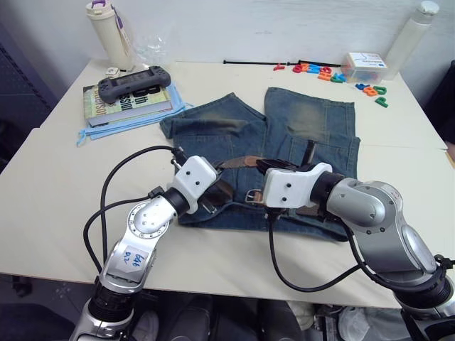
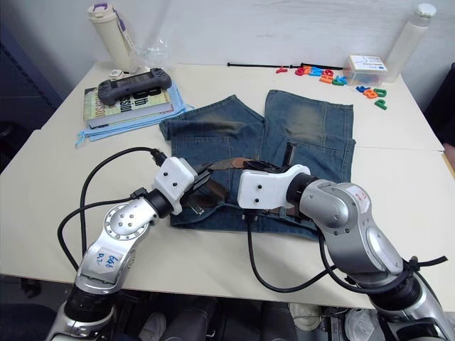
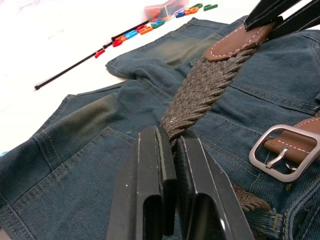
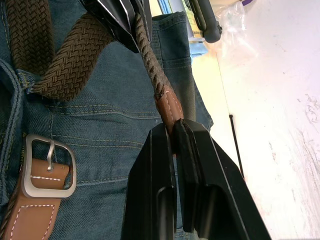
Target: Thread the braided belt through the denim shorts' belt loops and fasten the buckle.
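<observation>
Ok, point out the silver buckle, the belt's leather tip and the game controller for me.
buckle (image 3: 283, 152): left wrist view, on the metal frame's near bar.
leather tip (image 4: 169, 109): right wrist view, on the tan end above the right gripper's fingers.
game controller (image 1: 134, 83): left eye view, on its grey body.

Cream-white table (image 1: 57, 177) set against a plain pale wall (image 1: 284, 28), evenly lit, with dark floor (image 1: 18, 106) showing past its left edge.

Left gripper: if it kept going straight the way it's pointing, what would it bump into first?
Probably the right gripper. The left gripper is shut on the braided belt, and that strap leads straight to the belt's leather tip, which the right gripper pinches. Depth is hard to judge; it might skim the denim shorts instead.
</observation>
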Available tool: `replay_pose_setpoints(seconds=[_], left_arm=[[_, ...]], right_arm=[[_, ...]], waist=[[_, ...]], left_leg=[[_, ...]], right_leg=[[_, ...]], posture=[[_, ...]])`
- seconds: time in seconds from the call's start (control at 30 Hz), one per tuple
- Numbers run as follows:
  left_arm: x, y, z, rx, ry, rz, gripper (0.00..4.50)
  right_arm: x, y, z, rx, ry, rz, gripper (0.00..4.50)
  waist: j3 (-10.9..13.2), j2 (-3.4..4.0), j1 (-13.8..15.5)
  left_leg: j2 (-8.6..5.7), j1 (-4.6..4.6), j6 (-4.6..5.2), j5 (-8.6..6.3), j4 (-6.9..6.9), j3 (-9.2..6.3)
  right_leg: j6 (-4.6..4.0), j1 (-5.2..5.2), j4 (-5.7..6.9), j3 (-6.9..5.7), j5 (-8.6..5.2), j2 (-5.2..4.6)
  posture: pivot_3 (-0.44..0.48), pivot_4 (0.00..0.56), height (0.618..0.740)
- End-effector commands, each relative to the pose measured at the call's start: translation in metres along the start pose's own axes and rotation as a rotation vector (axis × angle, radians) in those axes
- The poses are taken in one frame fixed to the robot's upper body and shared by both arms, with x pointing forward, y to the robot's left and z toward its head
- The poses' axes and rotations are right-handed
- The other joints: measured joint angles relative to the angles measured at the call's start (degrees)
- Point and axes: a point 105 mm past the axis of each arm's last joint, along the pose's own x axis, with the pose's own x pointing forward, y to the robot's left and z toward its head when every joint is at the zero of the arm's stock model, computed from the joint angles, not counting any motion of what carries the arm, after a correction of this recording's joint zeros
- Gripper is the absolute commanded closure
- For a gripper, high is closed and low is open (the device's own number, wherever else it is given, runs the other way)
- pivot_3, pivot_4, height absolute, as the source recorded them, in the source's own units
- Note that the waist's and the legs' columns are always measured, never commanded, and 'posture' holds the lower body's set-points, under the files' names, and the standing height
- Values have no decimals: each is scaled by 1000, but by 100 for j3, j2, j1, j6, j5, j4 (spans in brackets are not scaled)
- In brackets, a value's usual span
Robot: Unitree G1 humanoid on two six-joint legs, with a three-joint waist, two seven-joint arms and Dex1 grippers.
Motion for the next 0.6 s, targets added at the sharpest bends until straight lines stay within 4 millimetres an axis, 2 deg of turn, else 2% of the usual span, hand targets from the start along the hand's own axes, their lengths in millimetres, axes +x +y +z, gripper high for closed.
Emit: replay_pose_setpoints(seconds=[0.03,0.07,0.13,0.2,0.3,0.4,0.43,0.53,0.6], left_arm=[[-3,1,3,12,-19,9,4463],[-4,0,2,9,-20,8,4463],[-5,-2,-2,-11,-14,7,4500],[-7,-1,-5,-31,-7,13,4500],[-11,2,-11,-71,6,31,4500],[-14,5,-19,-123,27,54,4500],[-15,5,-21,-143,31,59,4500],[-16,6,-24,-170,35,68,4500],[-16,5,-24,-164,31,59,4500]], right_arm=[[-8,-15,15,7,-53,-71,4500],[-9,-15,16,22,-59,-73,4500],[-10,-17,16,92,-62,-99,3706],[-12,-17,14,143,-51,-111,3196],[-23,-16,1,208,9,-121,1736],[-35,-6,-7,253,54,-86,227],[-37,3,-6,272,57,-52,48],[-37,31,-5,305,74,24,48],[-36,43,-9,305,98,41,48]], waist=[[0,0,-1],[0,0,-3],[0,0,-2],[0,0,1],[-1,-1,18],[-1,-2,24],[-1,-1,22],[-1,-2,2],[-2,-1,3]], left_leg=[[0,0,0,0,0,0],[0,0,0,0,0,0],[0,0,0,0,0,0],[0,1,0,0,0,0],[0,0,0,0,1,-2],[0,0,3,-2,1,-1],[0,-1,3,-2,1,-1],[1,2,2,-2,1,-1],[1,7,1,-2,0,6]], right_leg=[[0,0,0,0,0,0],[0,0,0,0,0,0],[0,0,1,0,0,0],[0,0,1,1,0,0],[0,1,1,-1,0,1],[0,3,-3,-1,0,0],[0,2,-3,-1,0,-1],[0,3,-3,0,0,0],[1,4,-1,4,1,0]], posture=[[0,150,655],[0,150,655],[0,150,655],[0,150,655],[0,150,655],[0,150,655],[0,150,655],[0,150,655],[0,150,655]])
